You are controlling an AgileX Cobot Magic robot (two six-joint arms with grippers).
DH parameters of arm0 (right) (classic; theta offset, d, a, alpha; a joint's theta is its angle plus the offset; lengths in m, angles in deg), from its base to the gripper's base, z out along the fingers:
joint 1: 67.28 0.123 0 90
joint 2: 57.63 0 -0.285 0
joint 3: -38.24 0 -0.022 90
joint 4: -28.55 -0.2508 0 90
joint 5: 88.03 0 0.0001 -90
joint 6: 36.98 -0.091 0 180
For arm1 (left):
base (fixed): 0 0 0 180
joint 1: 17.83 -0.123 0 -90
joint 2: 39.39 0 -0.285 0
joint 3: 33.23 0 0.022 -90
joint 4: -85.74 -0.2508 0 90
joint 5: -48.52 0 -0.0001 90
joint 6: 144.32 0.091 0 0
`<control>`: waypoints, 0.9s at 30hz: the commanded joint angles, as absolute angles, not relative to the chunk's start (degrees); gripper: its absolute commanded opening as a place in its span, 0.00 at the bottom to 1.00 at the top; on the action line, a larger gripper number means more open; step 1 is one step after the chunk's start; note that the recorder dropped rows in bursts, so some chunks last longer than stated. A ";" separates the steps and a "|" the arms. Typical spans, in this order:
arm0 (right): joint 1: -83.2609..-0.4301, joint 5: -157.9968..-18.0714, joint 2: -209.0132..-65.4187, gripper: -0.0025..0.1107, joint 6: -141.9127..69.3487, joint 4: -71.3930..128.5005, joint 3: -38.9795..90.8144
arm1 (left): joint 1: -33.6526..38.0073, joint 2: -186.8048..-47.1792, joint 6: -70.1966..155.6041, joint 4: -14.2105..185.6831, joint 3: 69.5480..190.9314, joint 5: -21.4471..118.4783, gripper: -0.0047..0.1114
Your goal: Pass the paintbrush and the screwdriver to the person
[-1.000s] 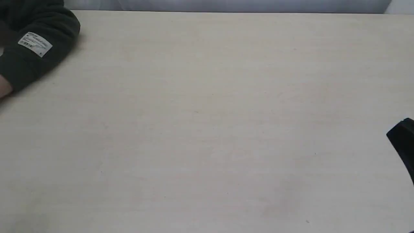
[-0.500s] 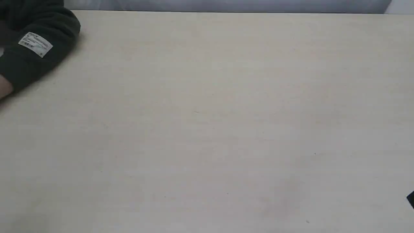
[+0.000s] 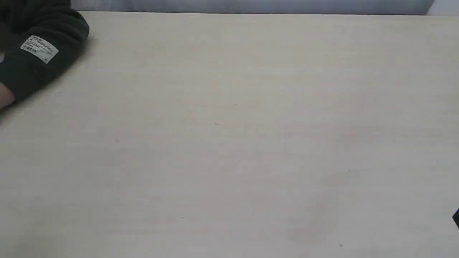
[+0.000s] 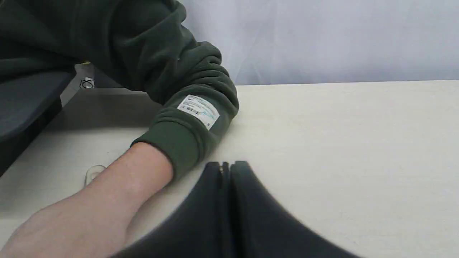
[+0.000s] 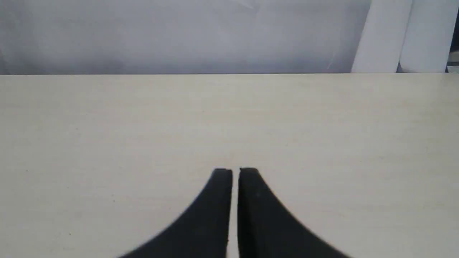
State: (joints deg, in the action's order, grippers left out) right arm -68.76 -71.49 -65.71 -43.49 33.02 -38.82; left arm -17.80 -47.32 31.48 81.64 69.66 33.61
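The person's dark green sleeve [image 3: 36,50] with its white label [image 3: 39,49] rests on the table's far left corner; a strip of bare skin [image 3: 4,96] shows at the frame edge. In the left wrist view the sleeve [image 4: 179,104] and bare forearm [image 4: 100,200] lie close beside my left gripper [image 4: 226,165], which is shut with nothing in it. My right gripper [image 5: 235,172] is shut and empty over bare tabletop; only a black sliver [image 3: 456,218] of it shows at the exterior view's right edge. The paintbrush and the screwdriver are out of view.
The pale beige table [image 3: 229,136] fills the exterior view, with a grey-white backdrop [image 3: 251,5] behind its far edge. A dark chair seat [image 4: 25,100] stands beside the person. White rolled cylinders [image 5: 401,36] stand past the table's far edge.
My right arm has drawn back towards the lower right edge of the exterior view, leaving only a sliver showing. The person's sleeve has stayed put.
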 commanded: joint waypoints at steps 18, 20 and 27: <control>-69.12 -69.34 -65.42 0.06 -42.56 35.43 -38.98 | -17.42 -47.18 31.36 81.91 69.55 34.20 0.04; -69.12 -69.34 -65.42 0.06 -42.56 35.43 -38.98 | -17.42 -47.18 31.36 81.91 69.55 34.20 0.04; -69.21 -68.86 -65.42 0.06 -39.21 33.30 -38.98 | -17.42 -47.18 31.36 81.80 69.55 34.35 0.04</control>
